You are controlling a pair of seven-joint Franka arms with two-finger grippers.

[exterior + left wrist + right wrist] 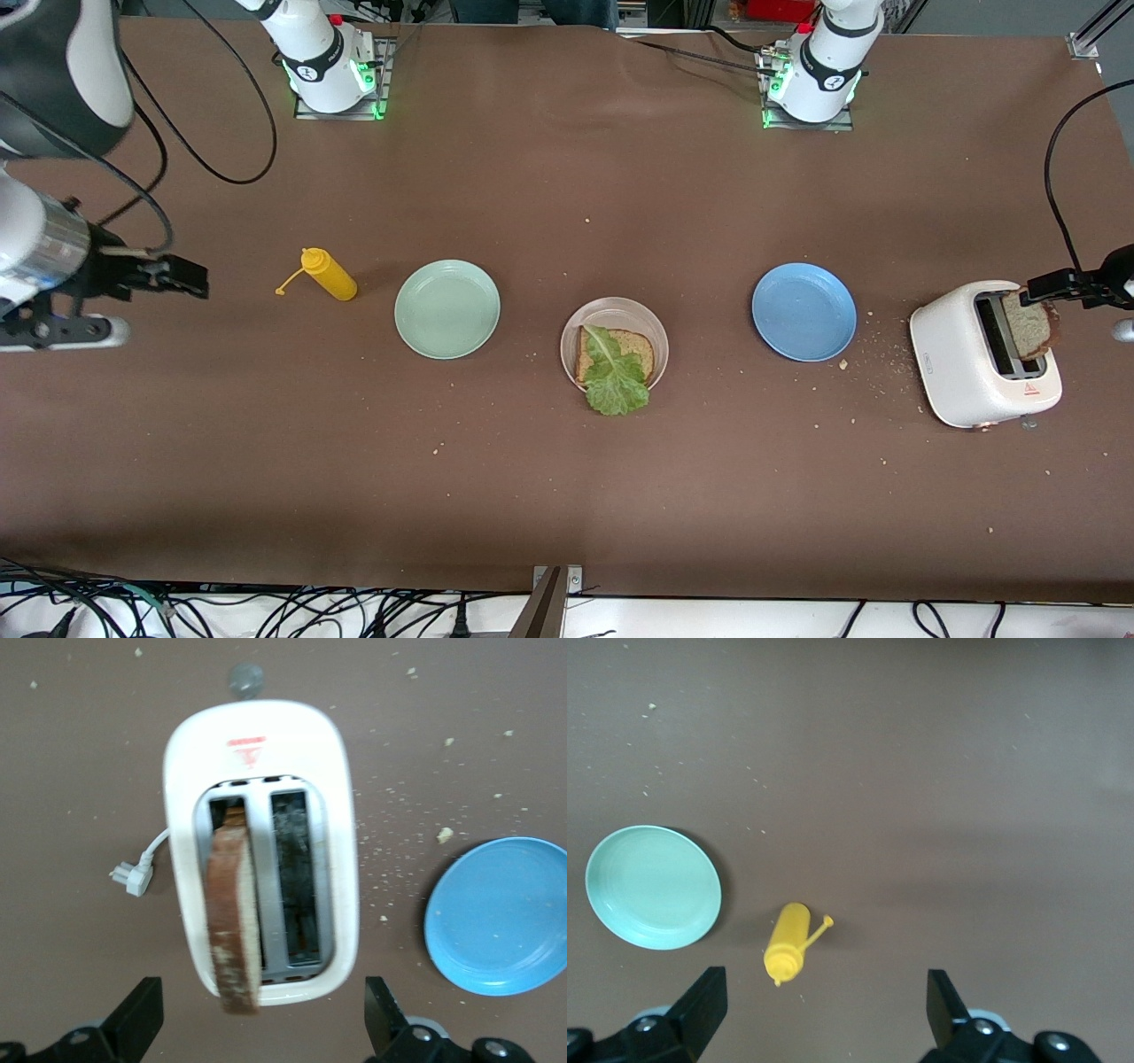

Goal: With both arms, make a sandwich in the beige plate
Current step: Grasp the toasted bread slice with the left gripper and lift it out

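Front view shows my brown counter from above, with my two white arms based along its upper edge; my right arm is moving, its right gripper hanging over bare counter at its own end, fingers spread wide and holding nothing; my left gripper hovers over the white toaster at the left arm's end, fingers also wide apart and gripping nothing; a brown bread slice stands upright out of one toaster slot, between but not touching those fingers; the other slot is dark. Along the middle of the counter sit three plates in a row: a mint-green plate toward the right arm's end, a blue plate near the toaster, and between them the beige plate; on that beige plate lies one toast slice, with a ruffled lettuce leaf on top, its tip overhanging the rim toward the front camera; a yellow squeeze bottle stands upright beside the mint-green plate; crumbs dot the counter around the toaster.
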